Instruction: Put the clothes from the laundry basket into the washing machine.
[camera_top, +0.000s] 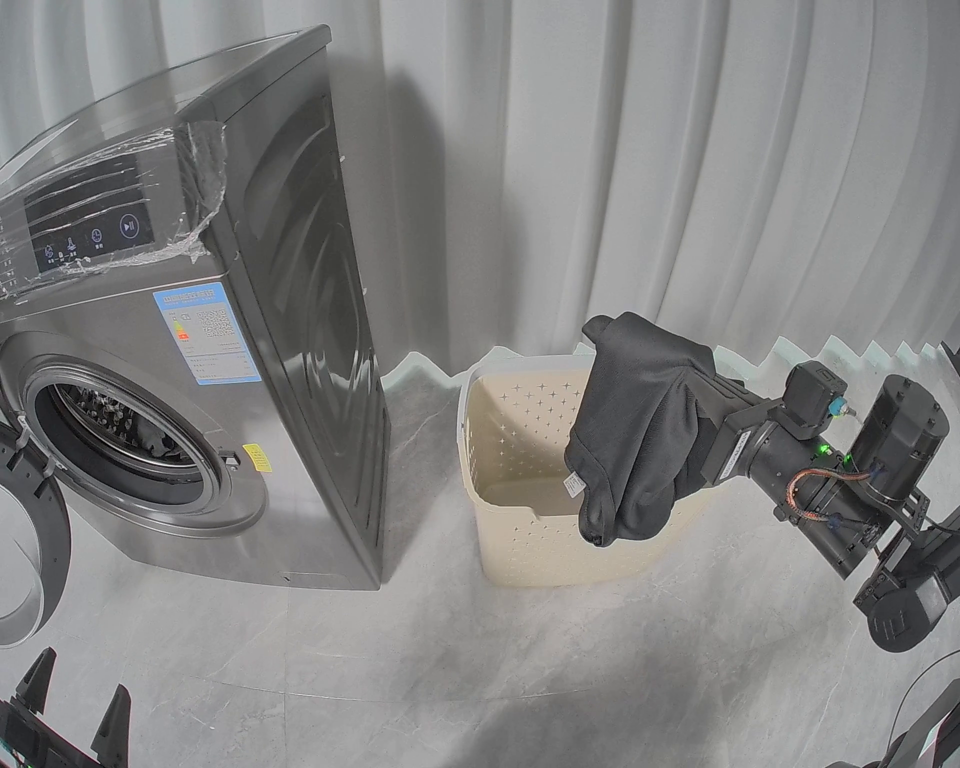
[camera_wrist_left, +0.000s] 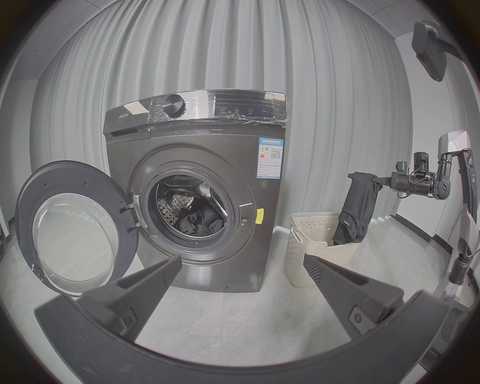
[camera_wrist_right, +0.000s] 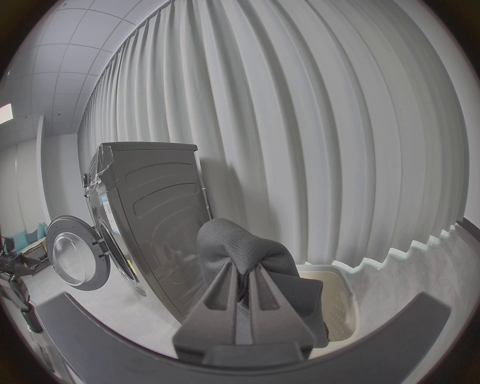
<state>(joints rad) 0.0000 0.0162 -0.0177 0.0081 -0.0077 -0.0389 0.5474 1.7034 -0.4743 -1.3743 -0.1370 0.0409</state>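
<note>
Presently the right hand (camera_wrist_right: 242, 286) is clamped on a dark garment (camera_top: 640, 430), its two fingers nearly together with a fold of cloth pinched between them. The garment hangs from that hand in a long, loose bundle above the laundry basket (camera_top: 520, 545), over the side of the basket farther from the machine. A small white tag shows near its lower edge. Whether the lowest hem touches the basket rim cannot be determined.

Basket: cream, perforated walls, standing upright on the pale floor (camera_top: 500, 660). It sits just to the robot's right of the washing machine (camera_top: 300, 300), with a narrow strip of floor between the two.

Washing machine: grey front-loader, control panel under clear wrap, blue label on the front face. The door (camera_wrist_left: 70, 225) is swung fully open toward the robot's left, its round pane turned outward. The drum mouth is unobstructed, and dark clothes (camera_wrist_left: 200, 222) lie at the bottom of the drum.

Left hand (camera_wrist_left: 241, 262): low, in front of the machine and facing the open drum, well apart from both basket and hanging garment. Its fingers are spread wide and grip nothing.

Background: a white pleated curtain (camera_top: 620, 150) runs behind the machine and the basket
</note>
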